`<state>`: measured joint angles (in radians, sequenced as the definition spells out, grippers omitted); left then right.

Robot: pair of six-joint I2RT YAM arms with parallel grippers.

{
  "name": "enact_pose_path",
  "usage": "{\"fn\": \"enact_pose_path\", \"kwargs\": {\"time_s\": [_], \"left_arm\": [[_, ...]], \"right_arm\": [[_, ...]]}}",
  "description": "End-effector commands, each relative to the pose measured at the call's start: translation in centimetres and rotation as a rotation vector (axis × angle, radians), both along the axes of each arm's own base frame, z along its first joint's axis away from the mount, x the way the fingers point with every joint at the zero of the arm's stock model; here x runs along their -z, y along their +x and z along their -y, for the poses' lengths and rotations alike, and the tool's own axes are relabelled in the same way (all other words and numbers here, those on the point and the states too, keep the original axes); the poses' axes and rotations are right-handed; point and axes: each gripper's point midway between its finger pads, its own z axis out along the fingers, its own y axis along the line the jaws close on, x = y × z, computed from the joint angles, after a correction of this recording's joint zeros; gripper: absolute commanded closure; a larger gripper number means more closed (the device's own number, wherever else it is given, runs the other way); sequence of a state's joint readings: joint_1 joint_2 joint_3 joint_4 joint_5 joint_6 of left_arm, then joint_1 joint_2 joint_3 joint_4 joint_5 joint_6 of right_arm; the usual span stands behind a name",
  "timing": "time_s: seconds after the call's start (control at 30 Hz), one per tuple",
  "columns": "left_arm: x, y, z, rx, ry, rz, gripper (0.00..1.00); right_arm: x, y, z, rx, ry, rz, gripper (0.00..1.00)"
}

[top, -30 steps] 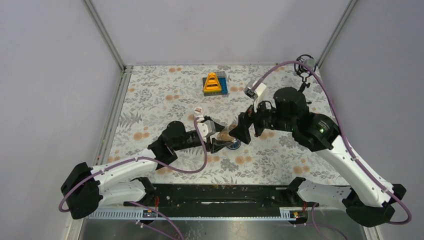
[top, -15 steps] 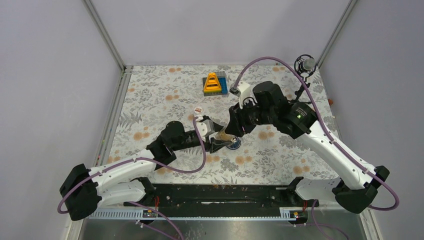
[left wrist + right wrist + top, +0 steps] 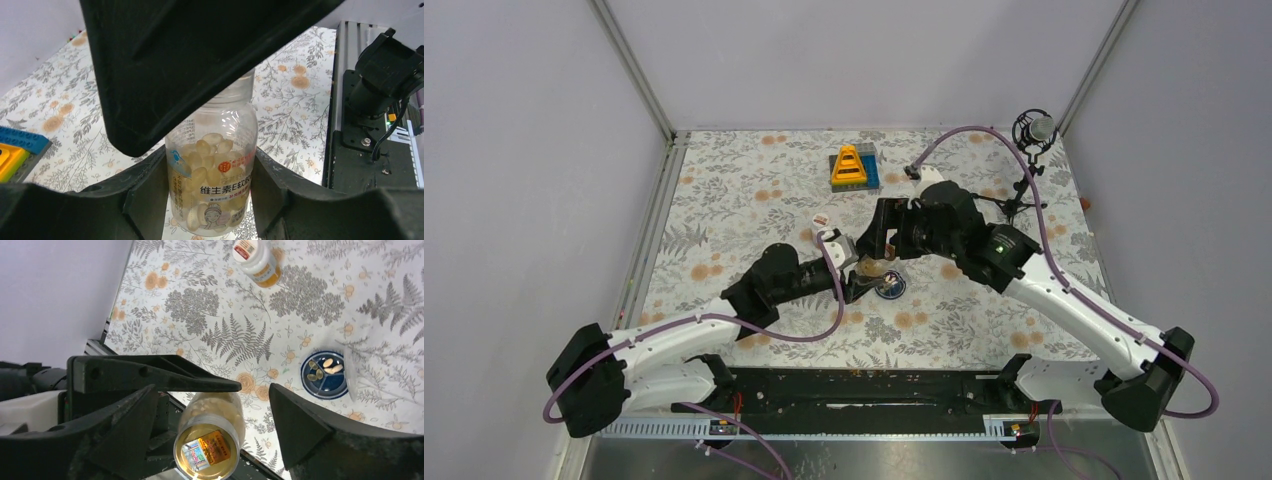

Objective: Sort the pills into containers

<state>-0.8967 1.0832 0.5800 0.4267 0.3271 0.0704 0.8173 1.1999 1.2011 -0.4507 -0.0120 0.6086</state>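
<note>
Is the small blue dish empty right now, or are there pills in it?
Not empty: the right wrist view shows several pale pills lying inside the blue dish.

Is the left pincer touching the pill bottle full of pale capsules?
Touching. The left wrist view shows the pill bottle standing between the two fingers of the left pincer, both inner faces pressed against its sides with no gap.

At the top view's centre, a pill bottle (image 3: 871,268) stands between the left gripper (image 3: 862,275) fingers. The dish (image 3: 891,288), with pills (image 3: 327,365) in it, lies just right. A second bottle (image 3: 821,219) lies upper left, and a toy (image 3: 854,166) above.
</note>
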Motion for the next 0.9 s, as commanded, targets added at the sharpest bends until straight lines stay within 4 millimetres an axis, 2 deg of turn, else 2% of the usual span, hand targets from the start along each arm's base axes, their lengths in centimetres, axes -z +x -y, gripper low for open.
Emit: {"fn": "enact_pose_path", "kwargs": {"time_s": [0.0,0.1,0.27,0.47,0.63,0.87], "left_arm": [[-4.7,0.1,0.2,-0.003,-0.129,0.108,1.00],[-4.9,-0.2,0.2,0.005,-0.132,0.109,1.00],[-5.3,-1.5,0.4,0.077,-0.132,0.112,1.00],[-5.6,-3.0,0.7,0.162,-0.127,0.117,1.00],[-5.7,-3.6,0.8,0.199,-0.131,0.124,1.00],[-6.0,-2.9,0.9,0.168,-0.148,0.137,1.00]], "right_arm": [[-6.5,-0.7,0.5,-0.087,0.119,0.203,0.08],[-7.2,-2.3,1.2,-0.250,0.080,0.284,0.07],[-6.0,-5.8,2.0,-0.545,-0.027,0.320,0.13],[-4.5,-6.9,2.6,-0.690,-0.114,0.361,0.18],[-4.7,-5.0,2.7,-0.626,-0.169,0.388,0.37],[-4.6,-2.4,0.8,-0.458,-0.102,0.322,0.61]]}}
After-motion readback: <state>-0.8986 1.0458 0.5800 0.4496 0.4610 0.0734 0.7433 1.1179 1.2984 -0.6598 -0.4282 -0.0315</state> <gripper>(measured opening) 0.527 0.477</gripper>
